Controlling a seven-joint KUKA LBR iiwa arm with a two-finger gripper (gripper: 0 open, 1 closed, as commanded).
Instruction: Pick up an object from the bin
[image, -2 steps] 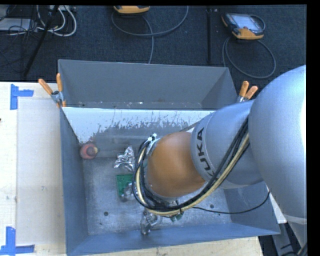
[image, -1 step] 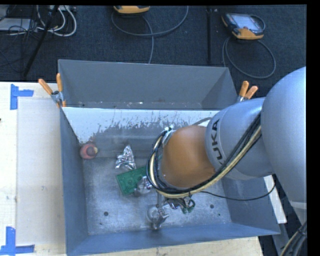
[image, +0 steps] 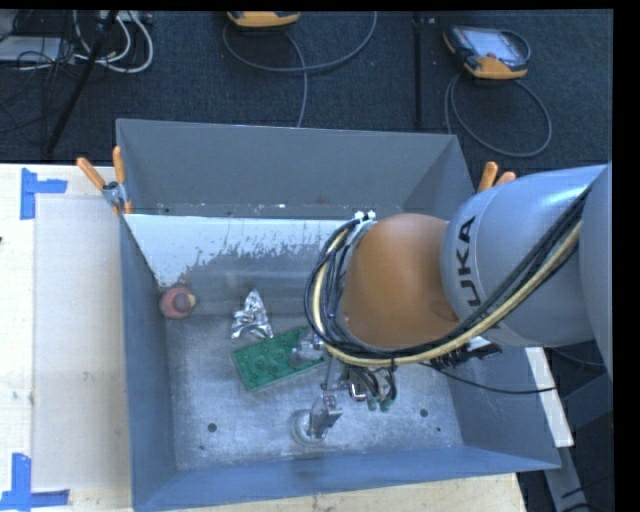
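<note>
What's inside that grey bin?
A pink disc, crumpled foil and a green plate, its right end beneath the arm. Whatever lies under the orange cover is hidden.

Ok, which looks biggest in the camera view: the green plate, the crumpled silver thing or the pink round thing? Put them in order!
1. green plate, clearly largest.
2. crumpled silver thing.
3. pink round thing, only slightly smaller than the silver one; those two are nearly alike.
</note>
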